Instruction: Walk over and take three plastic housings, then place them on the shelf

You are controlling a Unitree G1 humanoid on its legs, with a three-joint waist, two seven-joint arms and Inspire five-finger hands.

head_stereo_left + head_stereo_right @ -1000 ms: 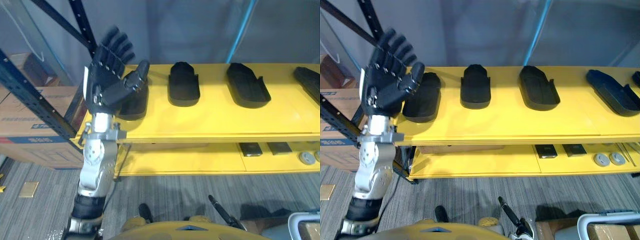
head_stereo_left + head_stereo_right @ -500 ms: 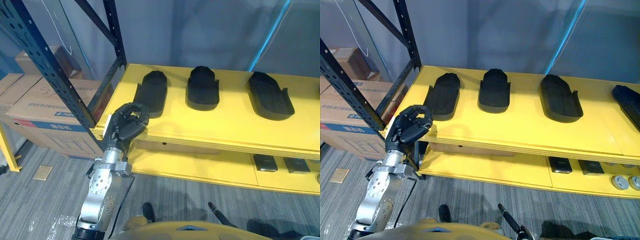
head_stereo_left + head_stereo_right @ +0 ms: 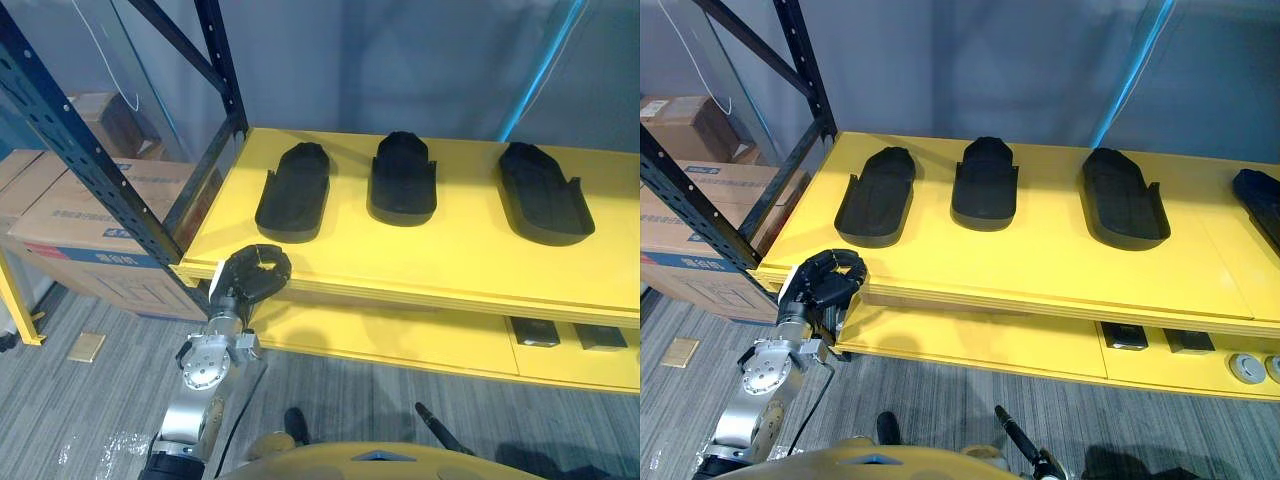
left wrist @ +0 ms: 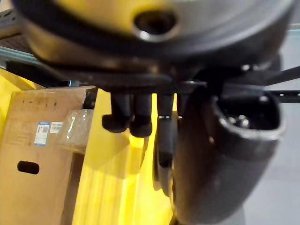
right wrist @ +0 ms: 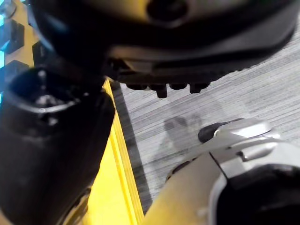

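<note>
Yellow shelf (image 3: 420, 260) spans your view. A blue rack upright (image 3: 100, 172) and cardboard boxes (image 3: 70, 215) crowd its left end. Three black plastic housings lie apart on the top deck: left housing (image 3: 294, 190), middle housing (image 3: 403, 178), right housing (image 3: 545, 192). A fourth housing (image 3: 1260, 195) is cut off at the right edge. Left hand (image 3: 255, 275), lower left at the shelf corner, is fisted and empty. Right hand (image 5: 56, 140): you cannot tell its grip.

The housings (image 3: 403, 177) are black plastic with a dull, matt skin and only a faint sheen along their rims. The shelf (image 3: 450, 255) is smooth, satin yellow board whose front edge looks like bare layered wood, though that is hard to make out. The uprights (image 3: 90, 170) are dark blue painted metal punched with holes, the cartons (image 3: 70, 215) are plain brown cardboard with paper labels, and the floor (image 3: 90, 420) is grey ribbed carpet.
</note>
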